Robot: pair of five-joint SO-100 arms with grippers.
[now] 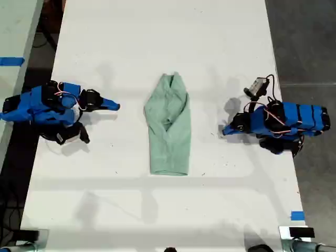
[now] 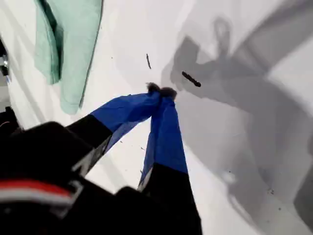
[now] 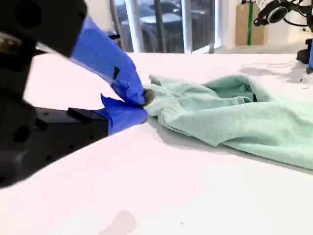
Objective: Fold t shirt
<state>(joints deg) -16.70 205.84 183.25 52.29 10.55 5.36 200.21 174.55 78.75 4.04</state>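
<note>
One wrinkled pale mint-green fabric t shirt (image 1: 168, 126) lies mid-table on the white table (image 1: 157, 210), between two blue arms; my first gripper (image 2: 161, 90) and my second gripper (image 3: 143, 104) both pinched closed, empty.

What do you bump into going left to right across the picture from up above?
A blue arm → the mint-green t shirt → another blue arm, all on the white table.
</note>
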